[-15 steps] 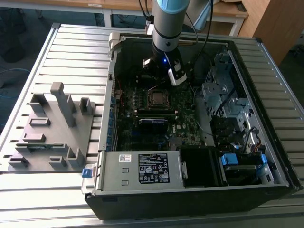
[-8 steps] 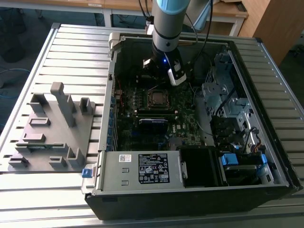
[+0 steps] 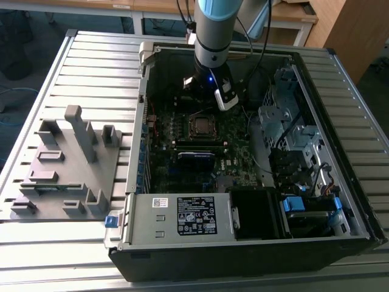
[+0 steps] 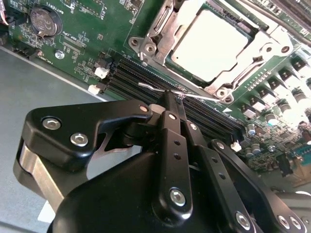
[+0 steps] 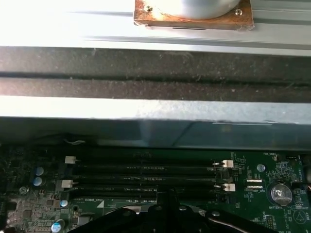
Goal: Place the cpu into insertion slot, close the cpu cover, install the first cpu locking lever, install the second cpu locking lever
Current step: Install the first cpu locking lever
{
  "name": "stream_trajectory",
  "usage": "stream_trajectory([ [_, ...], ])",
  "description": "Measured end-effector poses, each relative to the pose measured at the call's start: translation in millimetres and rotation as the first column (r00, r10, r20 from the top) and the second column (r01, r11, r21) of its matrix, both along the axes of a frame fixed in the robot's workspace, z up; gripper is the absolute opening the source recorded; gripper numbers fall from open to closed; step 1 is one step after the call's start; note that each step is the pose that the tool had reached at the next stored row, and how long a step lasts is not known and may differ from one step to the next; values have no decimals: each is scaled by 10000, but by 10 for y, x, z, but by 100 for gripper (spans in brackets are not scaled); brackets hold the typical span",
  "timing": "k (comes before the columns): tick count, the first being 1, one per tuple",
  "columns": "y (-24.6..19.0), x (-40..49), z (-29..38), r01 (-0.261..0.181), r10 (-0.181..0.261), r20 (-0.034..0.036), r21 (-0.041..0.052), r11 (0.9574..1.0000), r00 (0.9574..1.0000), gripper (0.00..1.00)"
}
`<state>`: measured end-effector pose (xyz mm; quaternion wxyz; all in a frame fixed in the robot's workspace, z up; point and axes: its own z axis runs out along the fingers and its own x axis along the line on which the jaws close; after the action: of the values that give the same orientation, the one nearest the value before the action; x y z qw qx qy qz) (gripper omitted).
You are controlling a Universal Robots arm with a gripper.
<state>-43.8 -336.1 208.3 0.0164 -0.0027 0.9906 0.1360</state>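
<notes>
In the second wrist view the cpu (image 4: 209, 43) lies flat in the insertion slot, its dull silver top showing through the cpu cover (image 4: 160, 26), which is folded down around it. A thin silvery wire locking lever (image 4: 148, 87) runs along the socket's edge beside the black memory slots. My gripper (image 4: 175, 97) is shut with its black fingertips pinched on that wire. In the exterior view the socket (image 3: 200, 126) sits mid-board inside the open case, and the arm's wrist (image 3: 211, 79) hangs just beyond it. The first wrist view catches the gripper (image 5: 167, 201) over the memory slots (image 5: 146, 170).
The open computer case (image 3: 243, 243) lies on a slatted metal table, with its grey wall (image 5: 155, 116) close behind the gripper. A drive cage (image 3: 285, 115) and cables fill the exterior view's right. A grey fixture block (image 3: 67, 164) stands at the left. A coin battery (image 4: 43, 20) sits on the board.
</notes>
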Motion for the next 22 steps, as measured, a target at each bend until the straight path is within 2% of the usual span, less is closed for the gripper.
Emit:
stream_trajectory([
  [8, -15, -2, -7, -72, 72, 24, 2, 10000, 10000, 10],
  [9, -16, -7, -10, -72, 72, 47, 2, 10000, 10000, 10],
  [10, -17, -18, -11, -72, 72, 103, -1, 10000, 9999, 10],
  [14, -16, -41, -22, -44, 44, 493, -2, 10000, 9988, 10],
  [16, -16, -47, -27, -16, 16, 651, -2, 10000, 9979, 10],
  [22, -16, -88, -53, 69, -69, 902, -1, 10000, 9959, 10],
])
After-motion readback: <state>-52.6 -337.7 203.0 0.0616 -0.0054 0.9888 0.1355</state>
